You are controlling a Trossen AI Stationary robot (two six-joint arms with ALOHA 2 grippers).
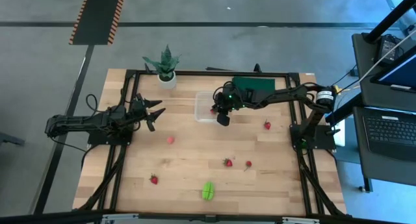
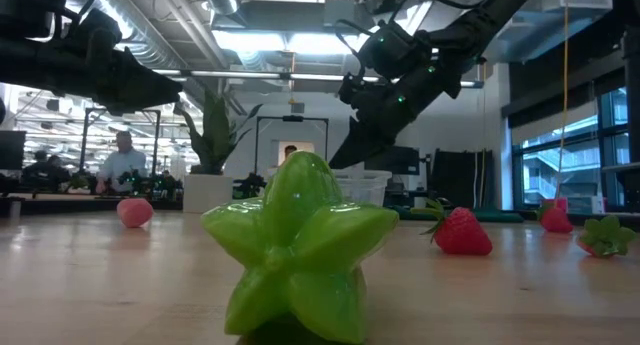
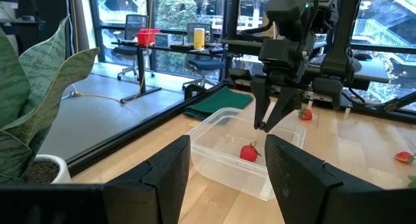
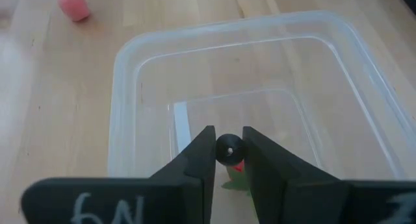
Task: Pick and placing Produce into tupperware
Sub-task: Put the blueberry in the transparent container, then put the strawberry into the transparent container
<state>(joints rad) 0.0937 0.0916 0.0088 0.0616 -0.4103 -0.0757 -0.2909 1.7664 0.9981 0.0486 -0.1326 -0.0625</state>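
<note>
The clear tupperware (image 1: 203,107) stands on the table's far middle. One red strawberry (image 3: 249,152) lies on its floor. My right gripper (image 4: 229,133) hangs just above that berry inside the box rim, pointing down, its fingers a narrow gap apart and holding a small dark round piece. My left gripper (image 1: 153,113) hovers open to the left of the box, aimed at it. On the bare wood lie a pink piece (image 1: 170,139), three red berries (image 1: 228,162) (image 1: 248,164) (image 1: 154,179), another red one (image 1: 266,125) and the lime-green star-shaped piece (image 1: 208,190).
A potted spiky plant (image 1: 166,67) stands at the far edge, left of the box. A dark green pad (image 1: 253,86) lies just behind the box. Black frame rails run along the table's sides. People show in the room beyond the table in the low view.
</note>
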